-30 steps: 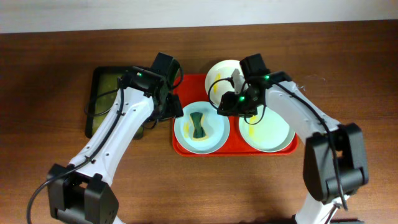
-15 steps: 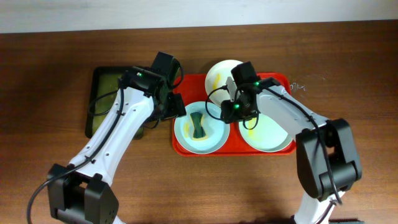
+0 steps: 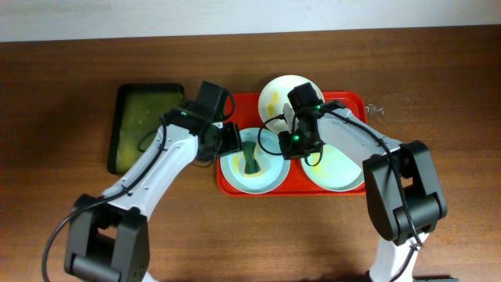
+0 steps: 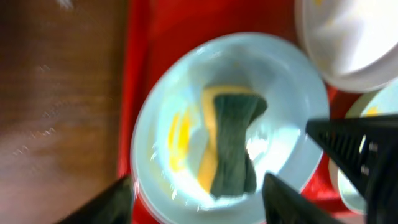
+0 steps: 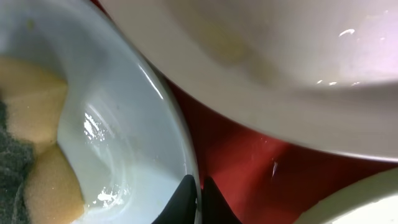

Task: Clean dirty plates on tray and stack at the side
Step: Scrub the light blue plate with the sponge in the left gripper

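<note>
The red tray (image 3: 348,100) holds three plates. A cream-white plate (image 3: 280,92) sits at the back, with yellow smears on its rim. A mint-green plate (image 3: 266,171) at the front left holds a yellow-and-green sponge (image 3: 249,157) and a yellow smear (image 4: 180,134). A second mint-green plate (image 3: 340,168) with a yellow smear sits at the front right. My left gripper (image 4: 199,208) is open, its fingers spread over the left plate's near rim (image 3: 228,141). My right gripper (image 5: 199,198) is shut on the left plate's right rim (image 3: 291,145), beside the cream plate (image 5: 280,62).
A smaller dark green tray (image 3: 145,125) lies on the brown table left of the red tray. The two arms meet over the left plate, with the right gripper's black body (image 4: 360,149) showing in the left wrist view. Bare red tray floor (image 5: 249,162) lies between the plates.
My left gripper moved right, from the red tray's left edge to over the left plate. My right gripper moved down and closed on that plate's right rim.
</note>
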Controlling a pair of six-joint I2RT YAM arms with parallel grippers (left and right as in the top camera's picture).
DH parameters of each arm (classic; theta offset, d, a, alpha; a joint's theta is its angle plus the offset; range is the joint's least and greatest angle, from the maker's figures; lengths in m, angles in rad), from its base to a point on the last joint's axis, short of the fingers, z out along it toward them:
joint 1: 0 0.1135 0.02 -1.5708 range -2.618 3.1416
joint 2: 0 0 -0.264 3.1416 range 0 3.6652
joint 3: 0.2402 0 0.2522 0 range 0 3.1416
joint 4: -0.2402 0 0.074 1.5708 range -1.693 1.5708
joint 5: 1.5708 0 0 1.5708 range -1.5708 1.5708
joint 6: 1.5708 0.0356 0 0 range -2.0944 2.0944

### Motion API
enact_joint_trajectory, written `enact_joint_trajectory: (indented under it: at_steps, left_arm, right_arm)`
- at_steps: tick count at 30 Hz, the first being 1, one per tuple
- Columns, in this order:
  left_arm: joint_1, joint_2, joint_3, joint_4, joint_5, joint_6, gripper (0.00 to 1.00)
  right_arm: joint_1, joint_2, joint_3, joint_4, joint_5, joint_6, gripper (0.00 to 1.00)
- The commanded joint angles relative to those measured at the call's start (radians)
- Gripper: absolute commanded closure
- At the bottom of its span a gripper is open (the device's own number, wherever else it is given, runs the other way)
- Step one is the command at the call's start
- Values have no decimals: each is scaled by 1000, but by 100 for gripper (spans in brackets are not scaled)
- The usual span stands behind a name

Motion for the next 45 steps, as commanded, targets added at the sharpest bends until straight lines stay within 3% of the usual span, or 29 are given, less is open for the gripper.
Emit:
enact_joint_trajectory:
  at_steps: [1, 8, 10, 12, 17, 22, 26, 31, 34, 37, 45]
  left_arm:
    - [-8, 5, -75, 90, 92, 20, 34]
    - [-108, 17, -75, 152, -70, -57, 40]
    - [-124, 27, -75, 163, -118, -57, 50]
    - [-125, 61, -75, 164, -151, -95, 49]
    - [-129, 135, -75, 187, -144, -124, 49]
    - [-145, 134, -69, 200, -135, -124, 61]
    - [-152, 134, -65, 210, -81, -124, 64]
    - [-153, 136, -65, 213, -83, -124, 83]
    - [-153, 148, -66, 219, -84, -124, 82]
    - [-153, 150, -66, 216, -90, -111, 100]
    - [-151, 135, -45, 47, -412, -93, 100]
  right_arm:
    - [6, 6, -6, 4, 2, 0, 93]
    - [6, 6, -6, 3, 2, 0, 93]
    - [6, 6, -6, 3, 2, 0, 93]
    - [6, 6, -6, 2, 2, 0, 93]
    - [6, 6, -6, 4, 2, 0, 93]
    - [6, 6, -6, 8, 2, 0, 93]
    - [6, 6, -6, 14, 2, 1, 93]
    - [6, 6, -6, 14, 1, 1, 93]
    - [6, 6, -6, 14, 2, 4, 93]
    - [6, 6, -6, 14, 2, 4, 93]
    - [6, 6, -6, 4, 2, 3, 93]
